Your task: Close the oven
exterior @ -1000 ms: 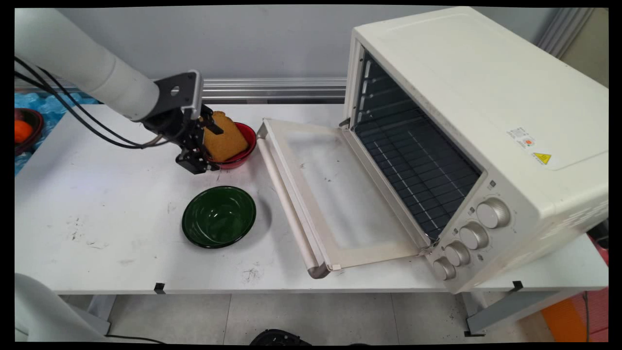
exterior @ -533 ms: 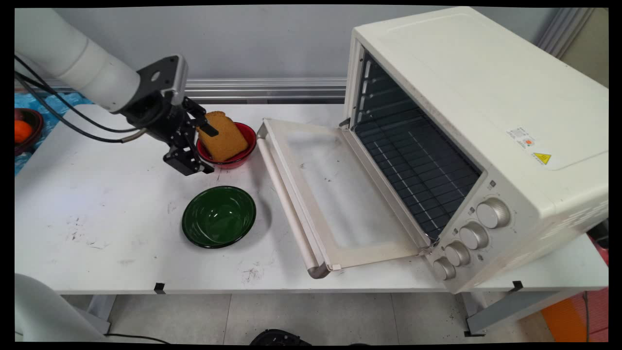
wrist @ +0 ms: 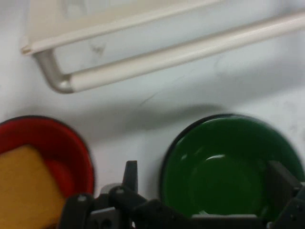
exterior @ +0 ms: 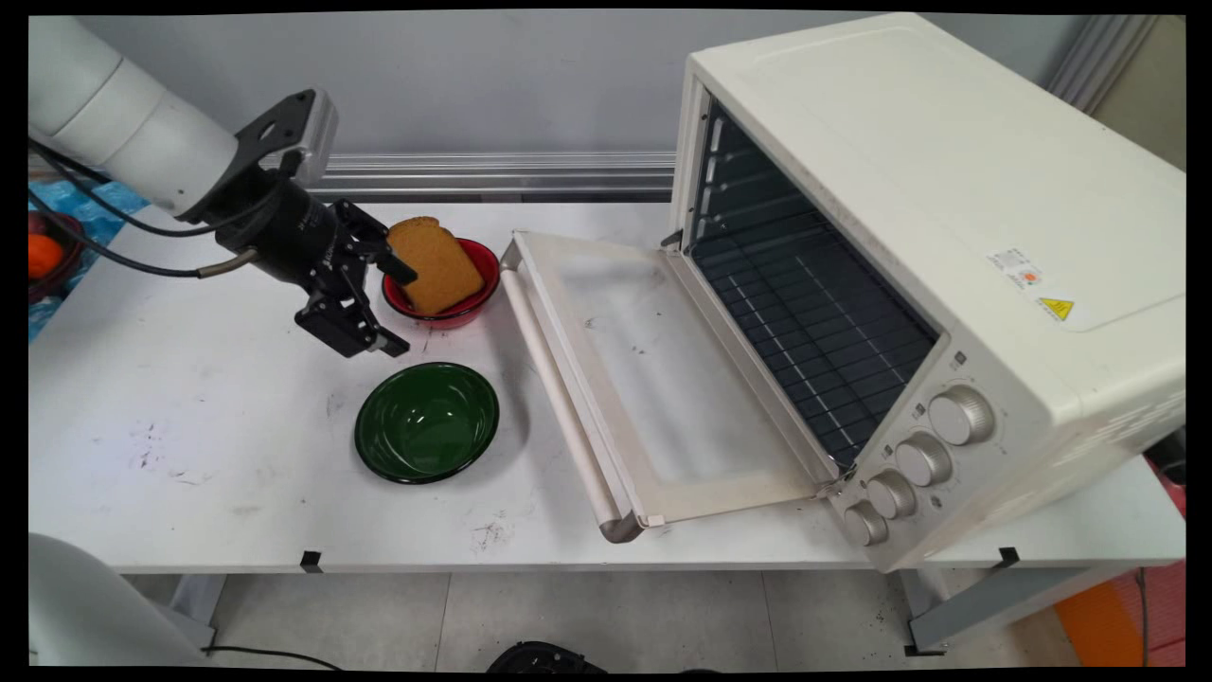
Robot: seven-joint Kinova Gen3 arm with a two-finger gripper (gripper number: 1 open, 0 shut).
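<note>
Claw (exterior: 402, 313): open and empty, both fingers spread wide; hanging well above the table (exterior: 189, 426), at the left side of the red bowl (exterior: 476, 292).
Claw, hand view (wrist: 206, 168): one finger (wrist: 131, 172) seen over the bare strip between the two bowls, the other finger (wrist: 282, 183) over the far side of the green bowl (wrist: 228, 167).
Bread slice (exterior: 434, 263): brown, leaning tilted in the red bowl, one corner sticking up over the rim toward the wall; not touched by the claw, as far as can be seen.
Upper finger (exterior: 396, 270): just beside the left edge of the bread slice in the main view; not touching it.
Green bowl (exterior: 426, 421): empty, on the table near the red bowl, on the camera's side of it, and apart from it.
Toaster oven (exterior: 947, 189): at the right of the table, door (exterior: 653, 379) folded down flat, wire rack (exterior: 805, 313) inside with nothing on it.
Door handle (exterior: 559, 388): near both bowls, touching neither.
Room around the claw: ample; red bowl rim, bread slice and green bowl all well below it.
Far left edge: an orange (exterior: 43, 254) in a dark bowl, well apart from the claw.
</note>
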